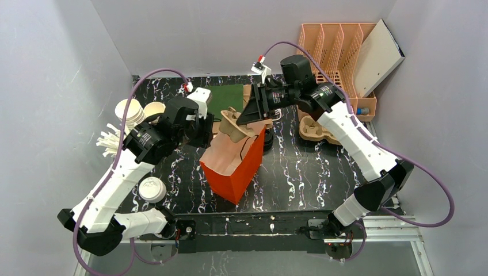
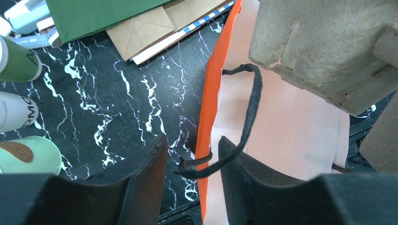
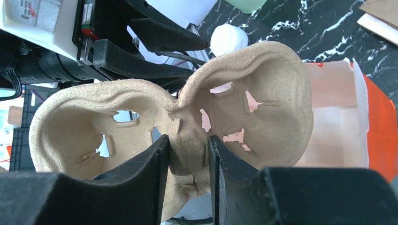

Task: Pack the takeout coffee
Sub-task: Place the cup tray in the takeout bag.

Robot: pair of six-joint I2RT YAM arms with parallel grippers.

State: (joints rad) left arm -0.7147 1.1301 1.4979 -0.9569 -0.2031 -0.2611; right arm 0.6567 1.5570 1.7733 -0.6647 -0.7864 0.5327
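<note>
While the right gripper (image 3: 187,146) pinches the middle rib of a tan moulded-pulp two-cup carrier (image 3: 281,79), that carrier hangs tilted over the open mouth of an orange paper bag with a pale pink lining (image 1: 233,172). The bag stands at the centre of the black, white-veined table (image 1: 299,172). At the bag's 9 o'clock rim, the left gripper (image 2: 192,152) straddles the orange wall and the black cord handle (image 2: 253,103). Its fingers are spread, one outside the bag and one inside, with gaps showing on either side of the paper. A stack of round black plastic lids stands on the table just beside the bag at its 3 o'clock side, outside it. Neither gripper touches it.
</note>
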